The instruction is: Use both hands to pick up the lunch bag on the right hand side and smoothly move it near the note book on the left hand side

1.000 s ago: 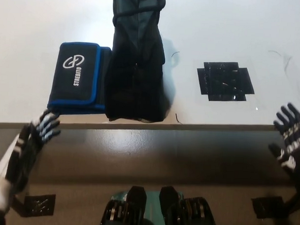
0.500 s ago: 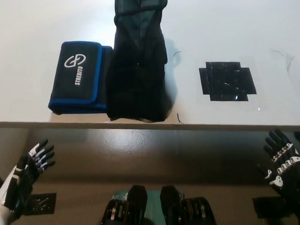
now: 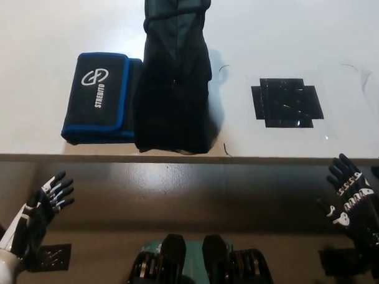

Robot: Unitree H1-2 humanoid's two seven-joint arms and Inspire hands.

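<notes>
Left hand: the robot's white left hand (image 3: 43,204) sits at the lower left, below the table's front edge, over the brown floor strip. Its fingers are spread apart, pointing up and to the right, and hold nothing.

Right hand: the robot's black right hand (image 3: 353,205) sits at the lower right, also below the table edge. Its fingers are splayed, pointing up and slightly left, and hold nothing.

Floor marks: a small black tape patch (image 3: 50,257) lies on the floor just beside the left hand, and another black tape patch (image 3: 338,260) lies just below the right hand.

Table: a white, smooth tabletop (image 3: 50,25) fills the upper half of the view; its front edge runs straight across the middle.

Lunch bag: the tall black fabric lunch bag (image 3: 174,73) stands on the table a little left of centre, close to the front edge, reaching up past the top of the view. Neither hand touches it.

Note book: a flat black note book with a bright blue border and white "STREBITO" lettering (image 3: 99,96) lies on the table, touching the lunch bag's left side, partly tucked behind it.

Table mark: a cross-shaped patch of black tape (image 3: 287,102) is stuck to the tabletop to the right of the lunch bag, apart from it.
</notes>
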